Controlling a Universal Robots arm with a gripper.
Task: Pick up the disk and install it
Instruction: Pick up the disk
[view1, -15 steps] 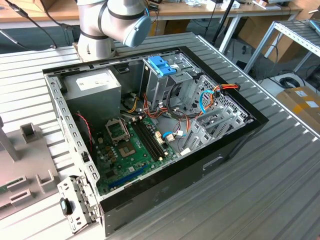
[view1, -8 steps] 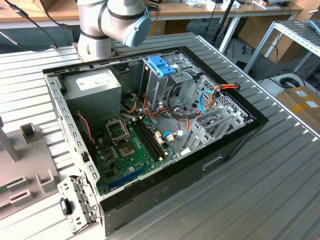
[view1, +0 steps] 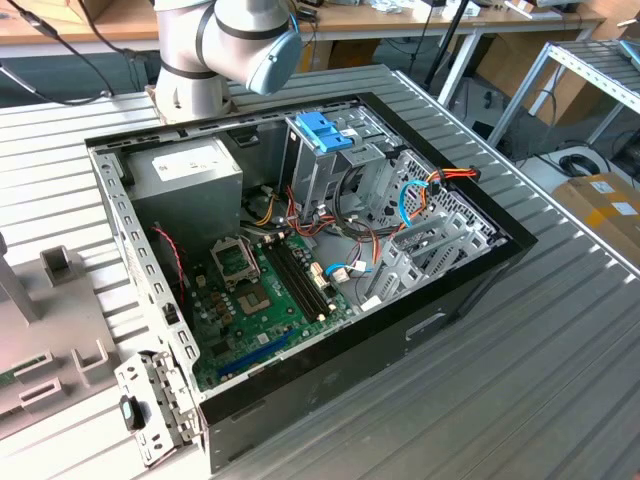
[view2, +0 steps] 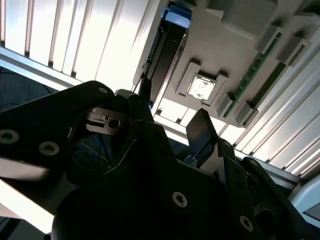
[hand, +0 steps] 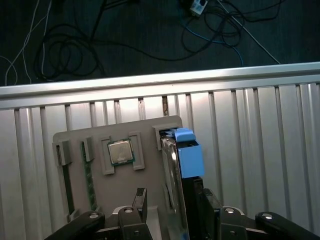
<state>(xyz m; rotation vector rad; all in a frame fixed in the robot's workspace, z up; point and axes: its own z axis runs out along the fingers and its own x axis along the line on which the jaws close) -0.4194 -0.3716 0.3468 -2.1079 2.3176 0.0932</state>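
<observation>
Disk (hand: 172, 160): stood on edge in a slot of the grey holder (hand: 150, 145), edged in blue.
Gripper (hand: 170, 199): spread, with one finger set to either side of the disk; no clamp is seen.
Risk: the disk could be tilted or jammed against the slot walls if it is gripped off-centre or lifted askew.
Room: chip (hand: 120, 151) seated just beside; open ribbed table (hand: 260, 150) beyond, ended by its edge rail.

The exterior view is looking down at a slant, from a way off, on the open computer case (view1: 400, 330) with my arm (view1: 240, 40) behind it. Both wrist views are riding close and facing the same grey tray (hand: 115, 187) and upright disk (hand: 172, 170) on the slatted table (hand: 260, 150).
</observation>
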